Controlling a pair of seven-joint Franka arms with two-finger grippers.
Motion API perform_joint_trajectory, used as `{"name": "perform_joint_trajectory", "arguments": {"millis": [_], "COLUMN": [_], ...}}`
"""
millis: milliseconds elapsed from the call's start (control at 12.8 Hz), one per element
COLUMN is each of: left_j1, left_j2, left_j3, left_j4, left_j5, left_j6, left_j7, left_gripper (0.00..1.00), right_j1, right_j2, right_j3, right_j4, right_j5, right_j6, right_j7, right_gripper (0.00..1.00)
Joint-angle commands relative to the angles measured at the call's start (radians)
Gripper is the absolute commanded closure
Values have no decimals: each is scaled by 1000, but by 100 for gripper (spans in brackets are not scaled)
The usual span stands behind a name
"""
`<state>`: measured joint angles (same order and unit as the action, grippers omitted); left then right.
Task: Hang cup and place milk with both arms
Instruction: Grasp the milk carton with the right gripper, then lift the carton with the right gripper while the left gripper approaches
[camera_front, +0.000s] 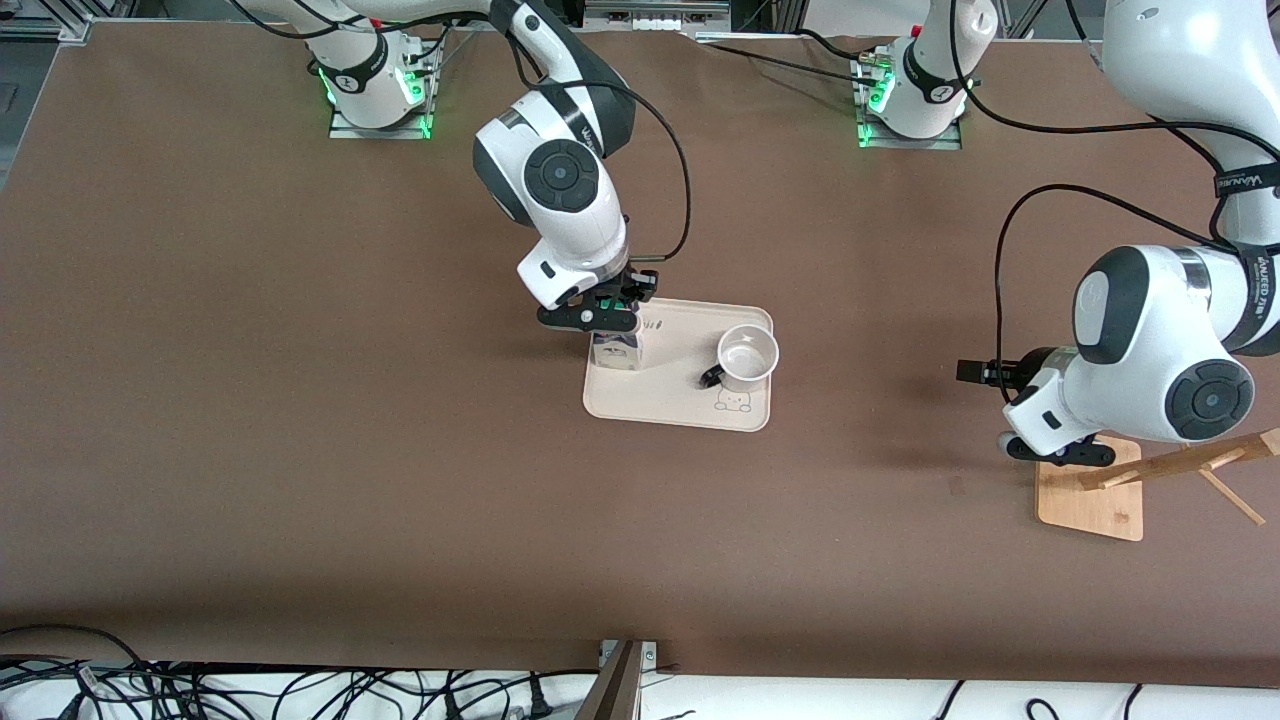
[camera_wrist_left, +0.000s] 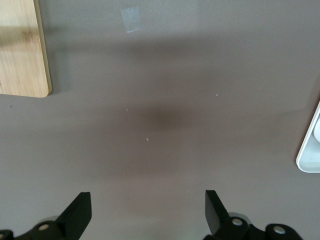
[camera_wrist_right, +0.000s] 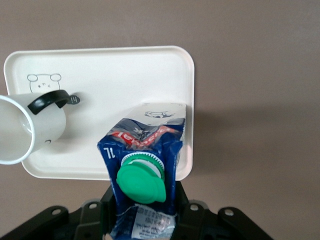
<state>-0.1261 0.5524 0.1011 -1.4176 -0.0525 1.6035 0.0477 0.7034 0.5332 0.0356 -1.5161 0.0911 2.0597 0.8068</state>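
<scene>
The milk (camera_front: 614, 352), a blue and white carton with a green cap (camera_wrist_right: 141, 180), stands on the cream tray (camera_front: 680, 415) at its edge toward the right arm's end. My right gripper (camera_front: 600, 318) is shut on the milk's upper part (camera_wrist_right: 145, 150). The cup (camera_front: 747, 357) stands upright on the same tray, its black handle (camera_wrist_right: 47, 100) pointing toward the right arm's side. My left gripper (camera_front: 1062, 455) is open and empty over bare table beside the wooden rack's base; its fingers (camera_wrist_left: 80, 212) stand wide apart.
A wooden rack (camera_front: 1180, 468) with slanting pegs stands on a board (camera_front: 1090, 505) at the left arm's end of the table; the board's corner (camera_wrist_left: 22, 50) shows in the left wrist view. A piece of tape (camera_wrist_left: 130, 20) lies on the brown table.
</scene>
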Motion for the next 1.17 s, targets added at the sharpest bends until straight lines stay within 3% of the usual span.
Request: {"name": "perform_joint_trajectory", "arguments": {"millis": [0, 312, 469, 703, 859, 1094], "left_j1": [-4, -6, 11, 104, 100, 100], "left_j2": [4, 7, 7, 20, 18, 41], "left_j3": [2, -11, -70, -211, -276, -392], "left_j4": [6, 9, 11, -1, -3, -3], "left_j5": [-12, -9, -12, -13, -12, -1], "left_j6": [4, -4, -4, -5, -28, -42], "left_j7": [-5, 17, 15, 61, 130, 158], "left_gripper": [0, 0, 0, 0, 0, 0], "right_j1": [-40, -175, -234, -249, -249, -249], "right_j2": [-22, -36, -67, -122, -162, -245], "right_j3": [-2, -3, -28, -144, -232, -307], "right_j4": [43, 108, 88, -17, -102, -253], "right_j5": [-10, 1, 4, 4, 6, 7], "right_j6": [-80, -219, -275, -279, -247, -190], "right_j7": [-27, -284, -458, -630, -759, -842], "right_gripper": [54, 54, 54, 54, 54, 54]}}
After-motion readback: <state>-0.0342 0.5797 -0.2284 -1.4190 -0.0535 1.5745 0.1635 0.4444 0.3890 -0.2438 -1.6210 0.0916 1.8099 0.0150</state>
